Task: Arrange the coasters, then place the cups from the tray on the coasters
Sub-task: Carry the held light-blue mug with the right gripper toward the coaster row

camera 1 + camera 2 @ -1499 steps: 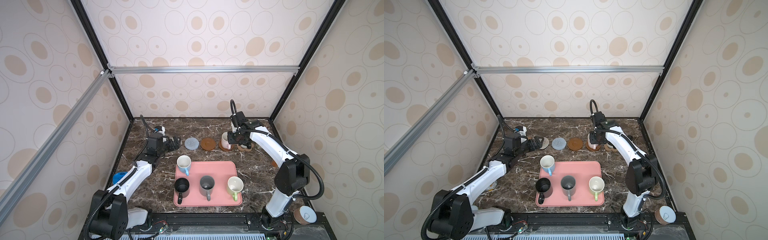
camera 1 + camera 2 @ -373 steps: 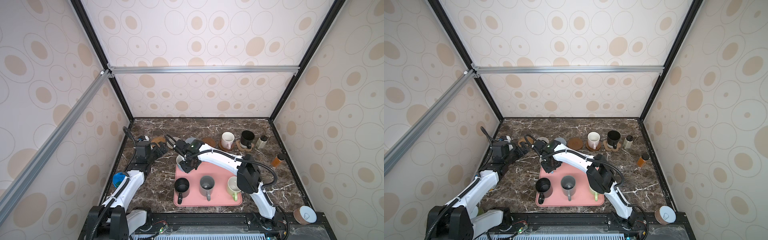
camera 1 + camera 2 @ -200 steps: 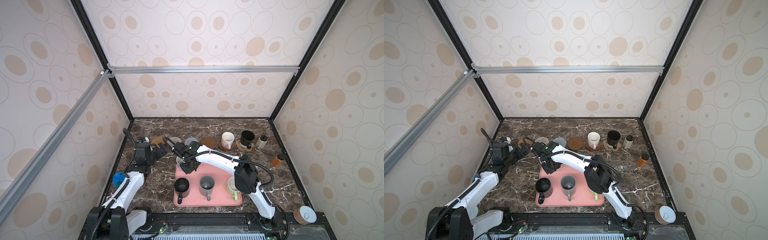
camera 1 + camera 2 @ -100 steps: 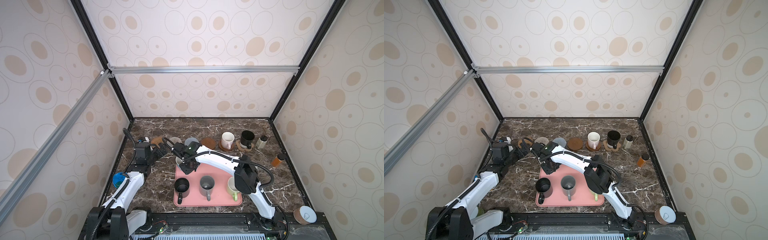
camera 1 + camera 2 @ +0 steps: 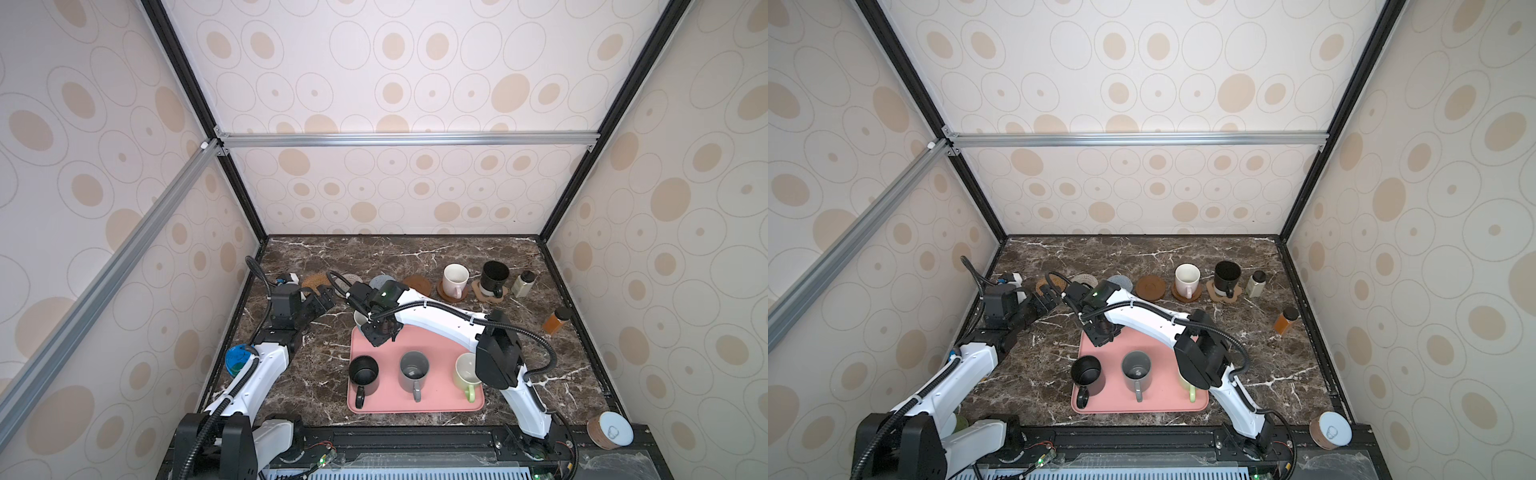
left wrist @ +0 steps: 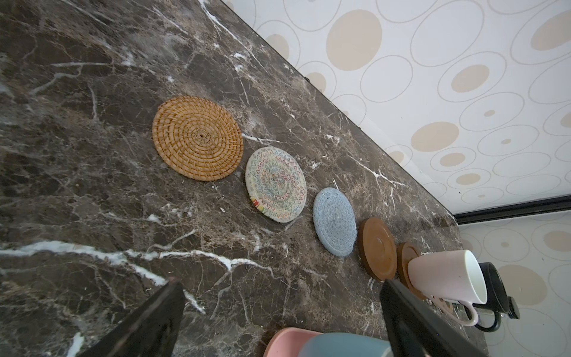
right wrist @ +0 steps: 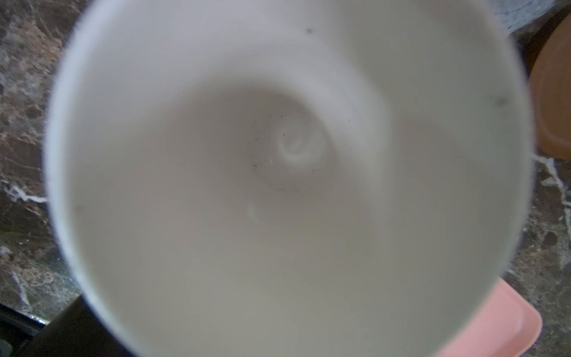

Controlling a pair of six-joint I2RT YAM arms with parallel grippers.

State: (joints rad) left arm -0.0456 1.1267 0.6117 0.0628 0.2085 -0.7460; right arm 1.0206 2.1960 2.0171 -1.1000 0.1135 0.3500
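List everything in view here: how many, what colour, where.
tray: one, pink, front centre.
cups at tray: four; black cup, grey cup, pale green cup near edge; light blue cup far left corner.
cups on coasters: two; pale pink cup, second black cup, back right.
coasters: six, back row; rattan coaster, cream coaster, grey-blue coaster, brown disc bare; second brown disc, paw coaster under cups.
bottles: two; pale bottle by paw coaster, amber bottle right side.
can: one, brown, white lid, front right.
blue round thing: one, left edge.
grippers: two, black; left gripper jaws open near rattan coaster, right gripper jaws shut on light blue cup.
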